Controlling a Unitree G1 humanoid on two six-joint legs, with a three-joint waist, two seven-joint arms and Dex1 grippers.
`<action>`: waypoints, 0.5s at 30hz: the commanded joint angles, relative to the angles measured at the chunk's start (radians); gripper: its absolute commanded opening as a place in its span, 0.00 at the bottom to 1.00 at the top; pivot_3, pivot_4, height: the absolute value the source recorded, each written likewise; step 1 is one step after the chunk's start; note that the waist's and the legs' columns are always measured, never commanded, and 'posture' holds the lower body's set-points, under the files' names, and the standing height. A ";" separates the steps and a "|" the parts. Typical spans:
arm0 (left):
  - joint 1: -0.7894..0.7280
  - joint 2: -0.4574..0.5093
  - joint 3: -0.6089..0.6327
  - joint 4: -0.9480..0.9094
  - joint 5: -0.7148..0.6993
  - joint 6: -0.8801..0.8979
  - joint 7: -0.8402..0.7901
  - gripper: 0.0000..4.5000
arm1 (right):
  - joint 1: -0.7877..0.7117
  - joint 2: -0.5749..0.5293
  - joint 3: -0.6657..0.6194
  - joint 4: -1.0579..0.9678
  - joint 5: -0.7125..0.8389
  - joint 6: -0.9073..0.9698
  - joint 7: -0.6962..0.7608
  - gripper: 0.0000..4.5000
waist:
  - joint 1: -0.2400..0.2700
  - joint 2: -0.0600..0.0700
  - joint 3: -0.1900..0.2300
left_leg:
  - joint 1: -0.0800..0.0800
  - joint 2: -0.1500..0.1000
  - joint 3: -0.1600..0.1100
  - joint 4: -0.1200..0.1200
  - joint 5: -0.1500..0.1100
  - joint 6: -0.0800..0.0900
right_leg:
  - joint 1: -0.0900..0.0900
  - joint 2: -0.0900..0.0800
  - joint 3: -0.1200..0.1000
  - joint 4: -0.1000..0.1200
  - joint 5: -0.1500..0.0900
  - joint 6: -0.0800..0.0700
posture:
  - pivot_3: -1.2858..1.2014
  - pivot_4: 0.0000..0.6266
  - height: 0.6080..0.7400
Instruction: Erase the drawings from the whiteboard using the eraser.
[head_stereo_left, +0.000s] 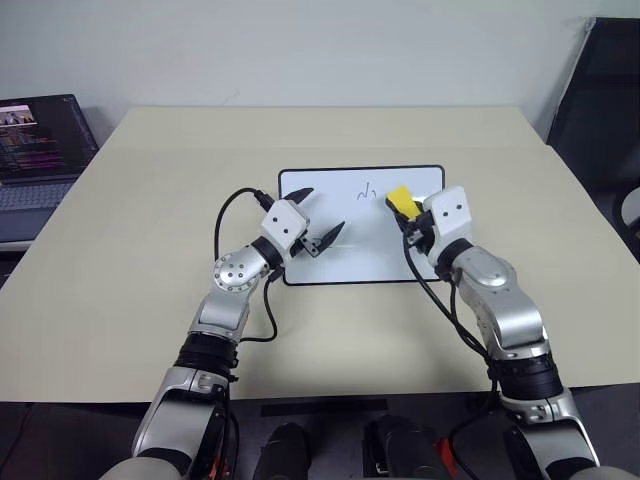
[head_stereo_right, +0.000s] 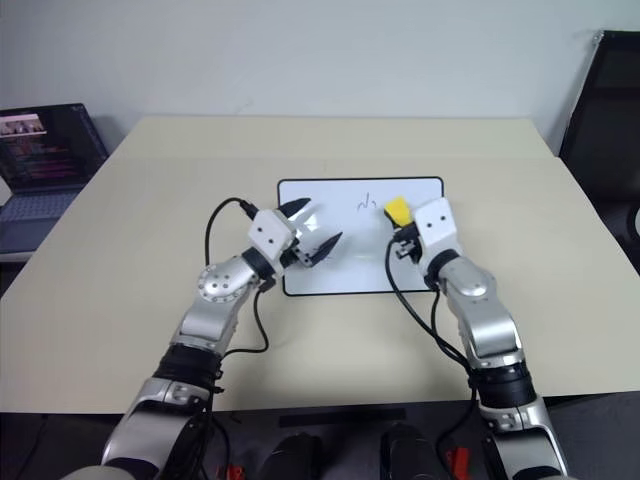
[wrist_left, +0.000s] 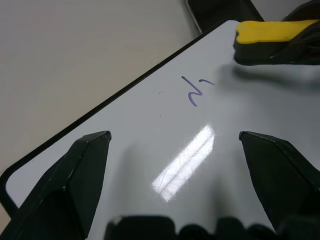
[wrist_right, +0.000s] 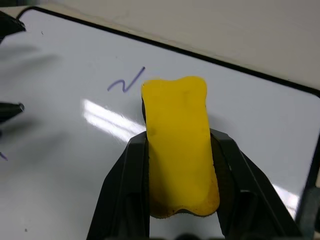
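The yellow eraser (wrist_right: 179, 145), clamped between the right gripper's (head_stereo_left: 412, 222) fingers, hovers just beside a squiggle (wrist_left: 195, 91) on the whiteboard (head_stereo_left: 375, 255) lying on the worktop (head_stereo_left: 130, 250); the left gripper (head_stereo_left: 318, 217), fingers apart, hangs over the board's left side, and an unbraced board may slide under the wipe.

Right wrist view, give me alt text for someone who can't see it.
The right claw is shut on the yellow eraser, holding it just above the glossy whiteboard beside a small blue squiggle. The board's black frame runs along the beige table beyond.
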 joint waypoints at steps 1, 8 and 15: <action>-0.018 0.002 0.013 -0.013 -0.018 -0.008 -0.008 1.00 | -0.057 0.021 0.015 0.036 -0.014 -0.062 0.000 0.27 | 0.000 0.000 0.000 | 0.000 0.000 0.000 0.000 0.000 0.000 | 0.000 0.000 0.000 0.000 0.000 0.000 | 0.52 0.24 1.00; -0.022 0.002 0.012 -0.019 -0.021 -0.004 -0.015 1.00 | -0.142 0.057 0.060 0.163 -0.050 -0.098 0.000 0.27 | 0.001 0.000 0.000 | -0.001 0.000 0.000 0.000 0.000 0.000 | 0.000 -0.001 0.000 0.000 0.000 0.000 | 0.52 0.24 1.00; -0.011 0.002 0.013 -0.041 -0.020 0.002 -0.010 1.00 | -0.178 0.074 0.076 0.231 -0.096 -0.063 -0.029 0.27 | 0.001 0.000 0.000 | -0.001 0.001 0.000 0.000 0.000 0.000 | 0.000 -0.001 0.000 0.000 0.001 -0.002 | 0.52 0.24 1.00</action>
